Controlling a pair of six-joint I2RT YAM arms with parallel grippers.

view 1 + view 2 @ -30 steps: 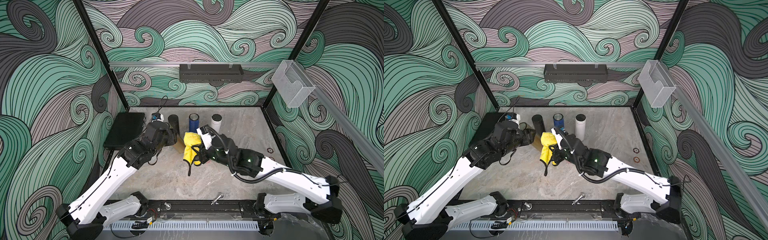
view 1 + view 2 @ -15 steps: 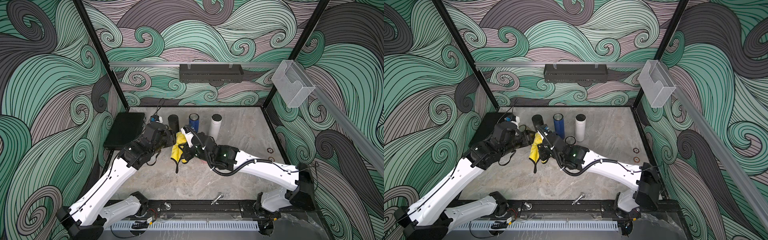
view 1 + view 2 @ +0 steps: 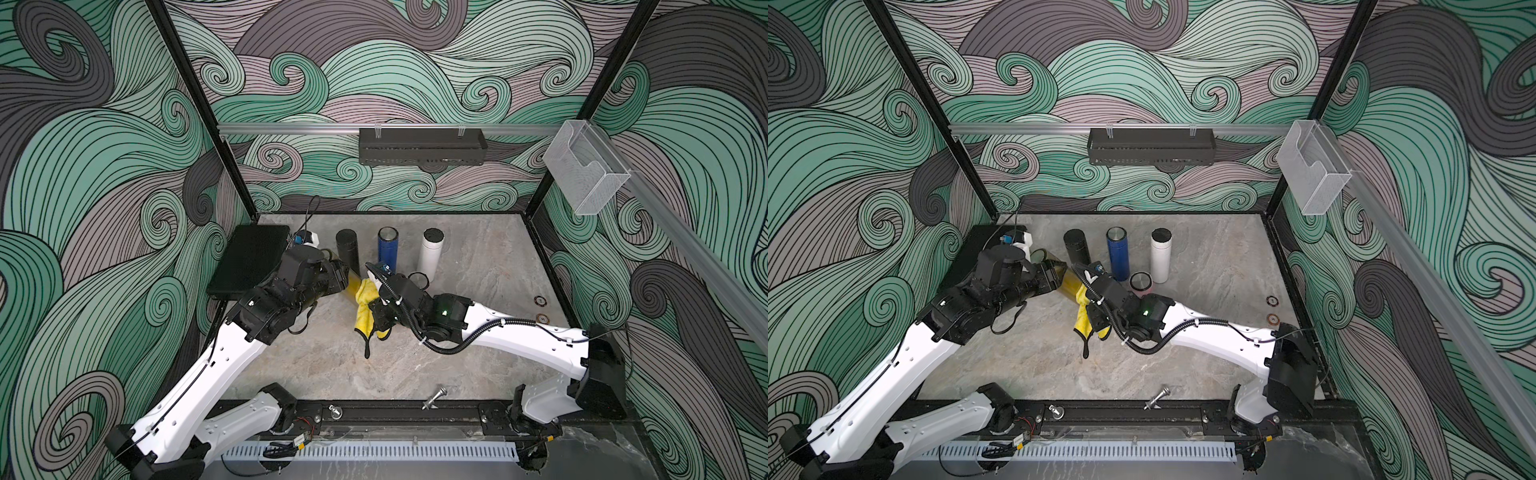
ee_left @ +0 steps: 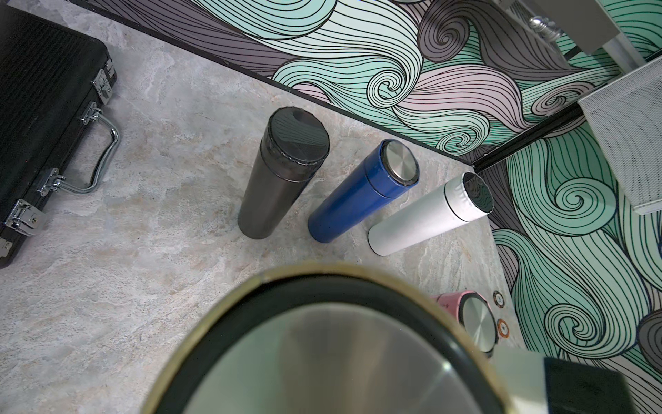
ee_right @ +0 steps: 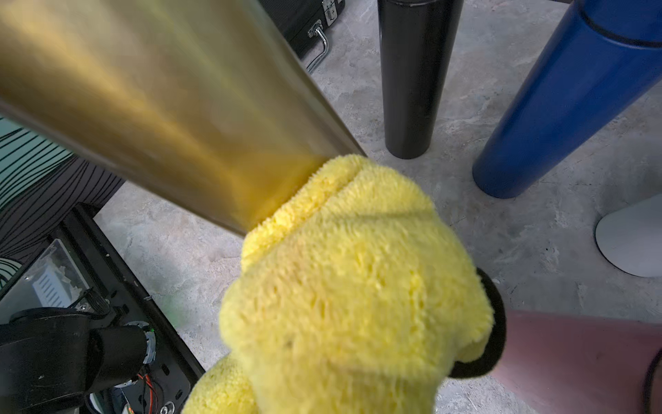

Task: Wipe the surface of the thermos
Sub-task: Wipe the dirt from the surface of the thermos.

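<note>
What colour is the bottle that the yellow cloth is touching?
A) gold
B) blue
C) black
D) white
A: in the right wrist view the cloth presses against the lower end of the gold thermos.

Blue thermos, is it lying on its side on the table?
No, in a top view the blue thermos stands upright, between the black thermos and the white thermos.

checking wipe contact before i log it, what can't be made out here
Right gripper fingertips: buried in the yellow cloth, every view.
Gold thermos base: right wrist view, covered by cloth; body blurred.
Left gripper grip: both top views, hidden under left arm.
Pink thermos: a top view, mostly behind right arm.
</note>
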